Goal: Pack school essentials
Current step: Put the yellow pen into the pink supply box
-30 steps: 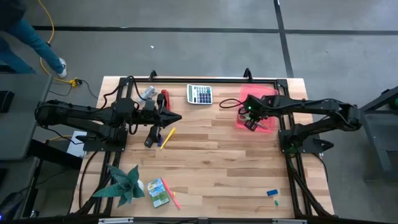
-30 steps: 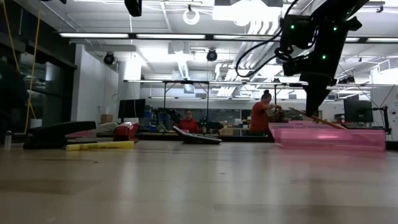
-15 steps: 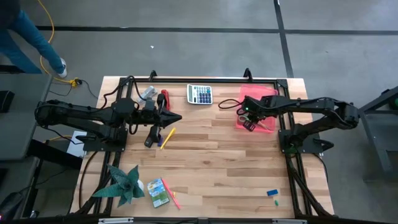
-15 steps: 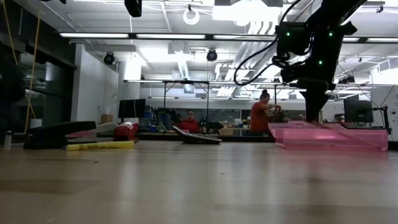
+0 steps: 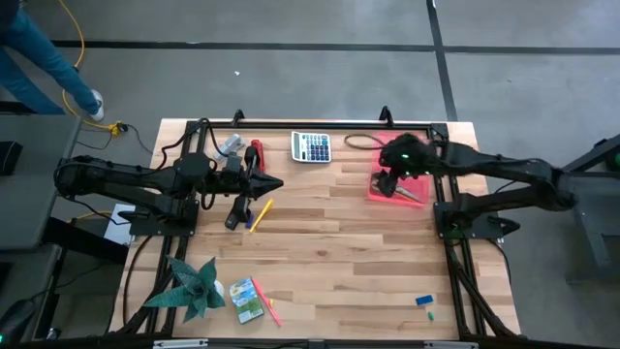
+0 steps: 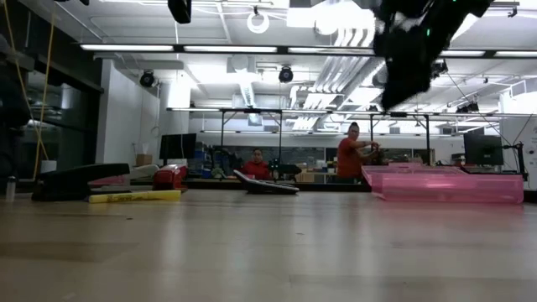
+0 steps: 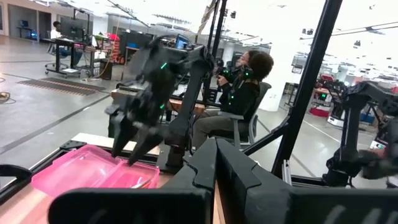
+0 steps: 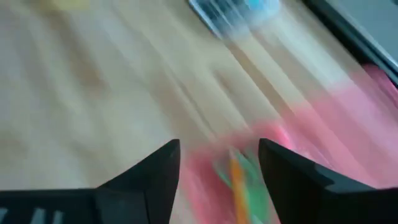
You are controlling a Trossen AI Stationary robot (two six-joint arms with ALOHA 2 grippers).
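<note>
A pink tray (image 5: 412, 165) stands at the table's far right. In it lie an orange pencil (image 8: 237, 179) and the green-handled scissors (image 8: 252, 190). My right gripper (image 5: 386, 184) hangs open and empty above the tray's near left part; it also shows in the right wrist view (image 8: 217, 149) and in the low view (image 6: 393, 96). My left gripper (image 5: 276, 182) is shut and empty, resting at the far left beside a yellow stick (image 5: 262, 212). The crayon box (image 5: 247, 299) and a pink stick (image 5: 273, 311) lie near the front left. The blue eraser (image 5: 424, 301) lies at the front right.
The grey-white calculator (image 5: 311, 146) lies at the far middle and the red stapler (image 5: 256, 155) next to my left arm. A green paper plant (image 5: 194, 286) stands at the front left. People sit and stand in the room beyond the table (image 6: 351, 159). The table's middle is bare wood.
My right gripper has risen from inside the pink tray to well above it, moving fast. The pencil and scissors stay in the tray.
</note>
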